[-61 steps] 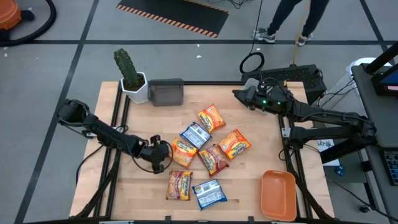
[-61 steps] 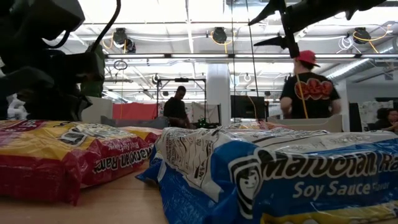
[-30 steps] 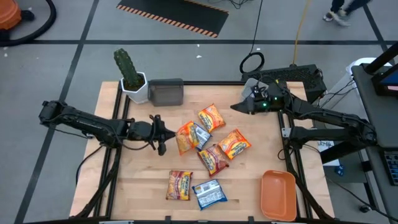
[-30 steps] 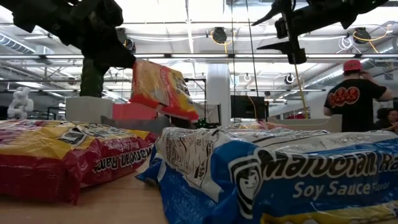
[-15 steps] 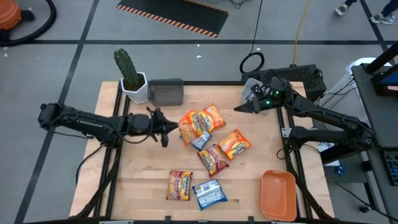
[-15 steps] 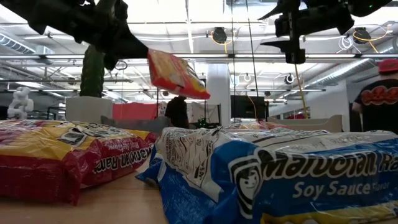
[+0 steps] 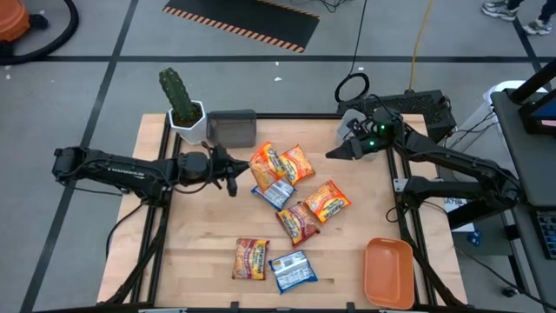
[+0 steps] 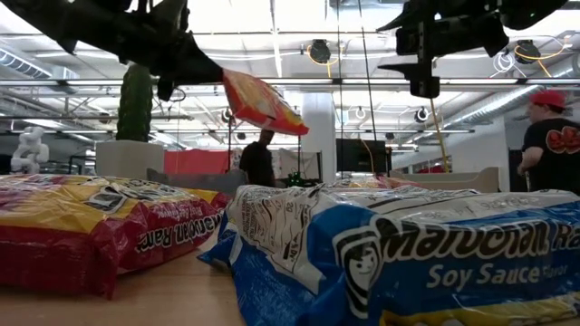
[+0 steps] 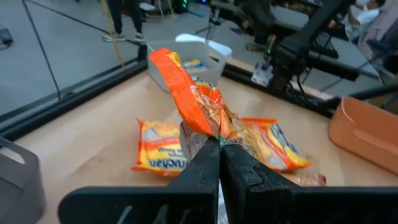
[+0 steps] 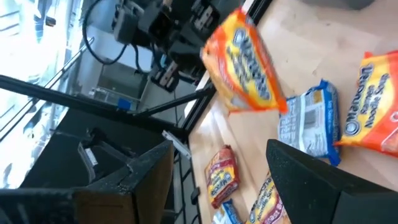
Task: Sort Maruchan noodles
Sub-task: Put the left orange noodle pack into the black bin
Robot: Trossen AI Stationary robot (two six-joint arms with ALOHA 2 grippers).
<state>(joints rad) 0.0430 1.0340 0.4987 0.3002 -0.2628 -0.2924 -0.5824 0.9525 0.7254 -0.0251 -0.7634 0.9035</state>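
My left gripper (image 7: 233,180) is over the table's left middle, shut on an orange-yellow Maruchan noodle packet (image 7: 265,162), which shows raised in the low view (image 8: 263,101). Other packets lie flat on the wood: an orange one (image 7: 296,163), a blue-white one (image 7: 276,192), an orange one (image 7: 327,200), a red-brown one (image 7: 298,222), and near the front a red one (image 7: 252,258) and a blue one (image 7: 292,269). My right gripper (image 7: 334,153) hangs open above the far right, holding nothing. My left gripper pinches the orange packet's crimped end edge (image 9: 214,133) between its two fingertips (image 9: 205,163). The fingers come nearly level from the table's left. The packet sticks out past them, tilted on edge, lifted clear of the table and of the other packets.
A grey bin (image 7: 232,129) and a potted cactus (image 7: 182,104) stand at the far left. A white bin (image 7: 347,120) sits under my right arm, and an orange tray (image 7: 388,271) at the near right. Bare wood lies at the near left. A person (image 8: 553,136) stands beyond the table.
My left gripper has swung toward the table's far edge and risen a lot, staying shut on the orange packet, which has been carried clear of the pile and tipped more on edge. My right gripper has rolled at the wrist and stayed open.
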